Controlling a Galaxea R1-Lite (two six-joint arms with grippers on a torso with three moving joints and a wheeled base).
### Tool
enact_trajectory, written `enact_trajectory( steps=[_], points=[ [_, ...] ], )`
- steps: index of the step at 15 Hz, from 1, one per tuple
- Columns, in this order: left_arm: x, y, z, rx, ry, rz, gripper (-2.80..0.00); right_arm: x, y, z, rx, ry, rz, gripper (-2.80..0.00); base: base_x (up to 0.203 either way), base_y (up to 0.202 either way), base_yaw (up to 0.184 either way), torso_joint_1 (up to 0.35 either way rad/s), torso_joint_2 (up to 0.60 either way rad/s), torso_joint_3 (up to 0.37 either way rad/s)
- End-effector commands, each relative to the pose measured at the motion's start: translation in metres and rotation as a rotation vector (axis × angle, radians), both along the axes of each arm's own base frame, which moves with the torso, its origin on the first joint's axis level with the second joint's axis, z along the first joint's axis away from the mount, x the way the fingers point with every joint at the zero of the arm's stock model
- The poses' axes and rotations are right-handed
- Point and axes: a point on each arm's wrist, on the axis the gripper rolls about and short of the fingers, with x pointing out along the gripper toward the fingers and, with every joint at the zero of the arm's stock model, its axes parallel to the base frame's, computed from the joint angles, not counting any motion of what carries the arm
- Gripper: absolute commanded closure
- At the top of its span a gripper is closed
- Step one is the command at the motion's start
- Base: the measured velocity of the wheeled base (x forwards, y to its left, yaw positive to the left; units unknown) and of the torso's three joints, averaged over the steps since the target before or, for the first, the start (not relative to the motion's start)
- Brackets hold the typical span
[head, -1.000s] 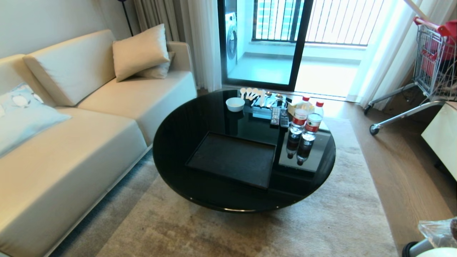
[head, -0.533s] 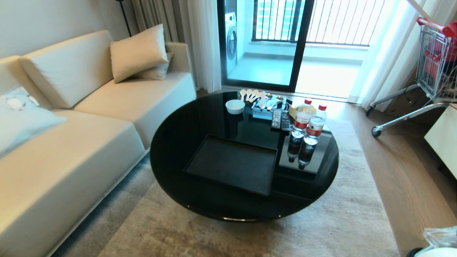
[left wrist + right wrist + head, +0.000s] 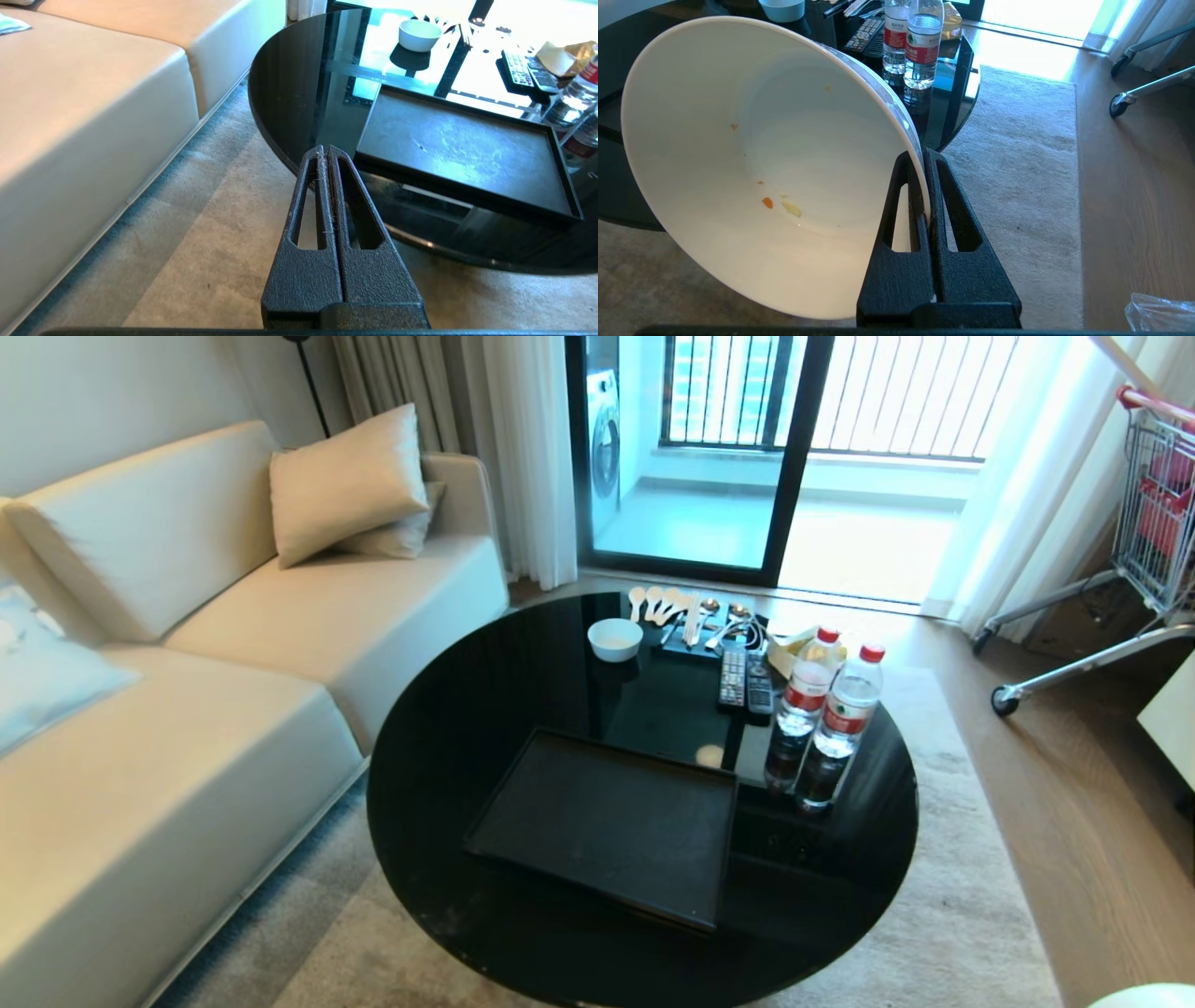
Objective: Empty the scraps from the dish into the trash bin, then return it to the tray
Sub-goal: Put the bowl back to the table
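As the head view has drawn nearer the flat matte-black tray [image 3: 607, 821], the right pincer [image 3: 924, 186] grips the near-empty glossy white bowl [image 3: 752, 158], ready for return; left pincer [image 3: 327, 158] closed, empty.

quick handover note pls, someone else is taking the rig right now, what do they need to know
Right tool: shut on the rim of the dish, held tilted beside the table's near right edge.
Left tool: shut, holding nothing, moving low over the rug near the table.
Dish: nearly empty; only a few small orange and pale scraps cling inside.
Tray: on the table, nothing on it.
Trash bin: only a bit of clear bag shows, on the floor at the robot's right.
Done: emptying looks finished.
Left: set the dish on the tray and let go.
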Motion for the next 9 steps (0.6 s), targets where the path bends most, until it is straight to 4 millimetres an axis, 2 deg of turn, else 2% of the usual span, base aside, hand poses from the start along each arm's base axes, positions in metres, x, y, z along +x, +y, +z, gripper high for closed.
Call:
enact_trajectory(
  steps=[1, 2, 9],
  points=[
    [0.0000, 0.0000, 0.0000, -0.001, -0.001, 0.001, 0.00, 0.0001, 0.0000, 0.0000, -0.001, 0.002, 0.000, 0.00, 0.167, 0.000, 0.002, 0.002, 0.00, 0.004],
    [0.0000, 0.0000, 0.0000, -0.001, -0.001, 0.001, 0.00, 0.0002, 0.0000, -0.0003, -0.001, 0.003, 0.000, 0.00, 0.108, 0.000, -0.002, 0.011, 0.01, 0.002],
    [0.0000, 0.0000, 0.0000, -0.001, -0.001, 0.001, 0.00, 0.0001, 0.0000, 0.0000, -0.001, 0.002, 0.000, 0.00, 0.000, 0.000, 0.000, 0.000, 0.00, 0.000]
  ],
)
